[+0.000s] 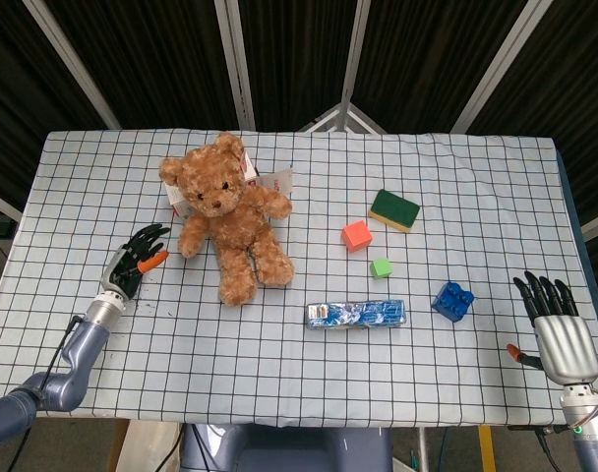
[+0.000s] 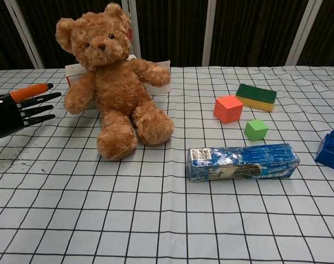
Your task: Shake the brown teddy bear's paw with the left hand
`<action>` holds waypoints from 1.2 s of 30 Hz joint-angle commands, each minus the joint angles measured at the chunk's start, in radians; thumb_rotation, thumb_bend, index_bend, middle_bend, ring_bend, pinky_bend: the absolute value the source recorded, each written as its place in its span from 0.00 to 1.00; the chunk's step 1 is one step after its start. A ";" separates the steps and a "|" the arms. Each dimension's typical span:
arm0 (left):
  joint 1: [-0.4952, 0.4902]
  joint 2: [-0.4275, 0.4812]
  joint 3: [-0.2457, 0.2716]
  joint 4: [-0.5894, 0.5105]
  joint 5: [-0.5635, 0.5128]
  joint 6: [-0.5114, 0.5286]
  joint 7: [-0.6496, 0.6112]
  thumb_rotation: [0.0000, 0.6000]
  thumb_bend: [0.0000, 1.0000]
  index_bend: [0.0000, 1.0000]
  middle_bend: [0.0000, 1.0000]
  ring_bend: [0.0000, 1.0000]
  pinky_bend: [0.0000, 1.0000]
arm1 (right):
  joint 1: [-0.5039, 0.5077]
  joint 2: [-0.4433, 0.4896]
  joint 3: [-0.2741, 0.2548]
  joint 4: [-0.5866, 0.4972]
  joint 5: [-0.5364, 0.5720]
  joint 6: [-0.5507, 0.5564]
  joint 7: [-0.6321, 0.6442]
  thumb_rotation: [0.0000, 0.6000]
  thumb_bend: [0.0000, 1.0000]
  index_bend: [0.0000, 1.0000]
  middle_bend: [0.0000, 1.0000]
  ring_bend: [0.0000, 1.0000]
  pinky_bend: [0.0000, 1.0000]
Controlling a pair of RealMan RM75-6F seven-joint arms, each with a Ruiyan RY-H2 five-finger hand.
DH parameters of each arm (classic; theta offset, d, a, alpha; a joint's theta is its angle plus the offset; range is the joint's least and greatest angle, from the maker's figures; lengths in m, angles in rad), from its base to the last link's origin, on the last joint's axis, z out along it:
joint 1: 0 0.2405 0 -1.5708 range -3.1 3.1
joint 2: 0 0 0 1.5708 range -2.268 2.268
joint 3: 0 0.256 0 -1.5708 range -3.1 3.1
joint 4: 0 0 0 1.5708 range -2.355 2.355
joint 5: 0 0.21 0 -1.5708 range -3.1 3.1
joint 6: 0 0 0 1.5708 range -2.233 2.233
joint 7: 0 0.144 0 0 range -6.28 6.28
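Checked table [image 1: 456, 177] under teddy bear [image 1: 225, 211]

Left hand [image 1: 132, 264] black with orange thumb, grey forearm, right hand [image 1: 558, 329] silver-backed with black fingers, orange thumb
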 commanded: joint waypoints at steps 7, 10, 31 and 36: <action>-0.021 -0.041 -0.035 -0.002 -0.051 -0.042 0.090 1.00 0.33 0.32 0.27 0.00 0.00 | -0.001 0.004 0.000 -0.001 0.003 0.001 0.006 1.00 0.10 0.00 0.00 0.00 0.00; -0.018 -0.049 -0.046 -0.012 -0.068 -0.035 0.130 1.00 0.34 0.33 0.28 0.00 0.00 | -0.002 0.005 0.000 -0.001 0.002 0.002 0.011 1.00 0.10 0.00 0.00 0.00 0.00; 0.013 -0.117 -0.109 -0.078 -0.159 0.072 0.408 1.00 0.31 0.23 0.23 0.00 0.00 | 0.002 0.013 -0.003 -0.005 0.009 -0.015 0.029 1.00 0.10 0.00 0.00 0.00 0.00; 0.025 -0.140 -0.125 -0.096 -0.204 0.141 0.521 1.00 0.31 0.24 0.23 0.00 0.00 | 0.003 0.018 -0.007 -0.009 0.008 -0.022 0.036 1.00 0.10 0.00 0.00 0.00 0.00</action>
